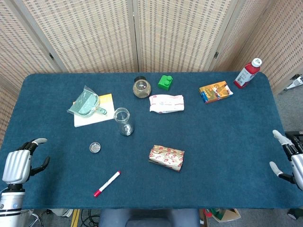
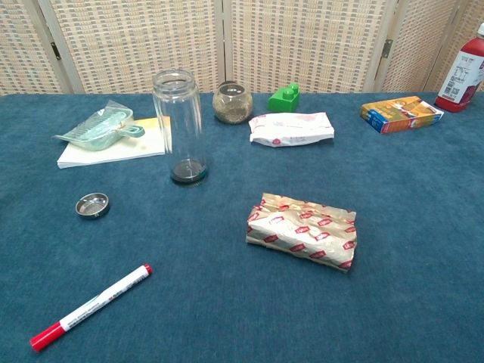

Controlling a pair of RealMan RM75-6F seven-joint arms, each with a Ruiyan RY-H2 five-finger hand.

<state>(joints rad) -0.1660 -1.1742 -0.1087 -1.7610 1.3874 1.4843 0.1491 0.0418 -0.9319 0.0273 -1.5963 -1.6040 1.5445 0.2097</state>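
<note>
My left hand (image 1: 20, 163) hovers at the table's front left corner, fingers apart, holding nothing. My right hand (image 1: 291, 158) shows at the right edge, fingers spread and empty. Neither hand appears in the chest view. Nearest the left hand lie a small metal lid (image 1: 95, 147) (image 2: 92, 204) and a red-capped marker (image 1: 107, 183) (image 2: 89, 306). An empty glass jar (image 1: 123, 121) (image 2: 180, 125) stands upright near the middle. A gold and red wrapped packet (image 1: 166, 157) (image 2: 302, 231) lies at the centre front.
A green dustpan (image 1: 85, 104) rests on a white and yellow pad (image 1: 105, 112). Further back are a round jar (image 1: 141, 88), a green block (image 1: 165, 82), a white pouch (image 1: 166, 102), an orange box (image 1: 216, 91) and a red bottle (image 1: 247, 73). A folding screen stands behind.
</note>
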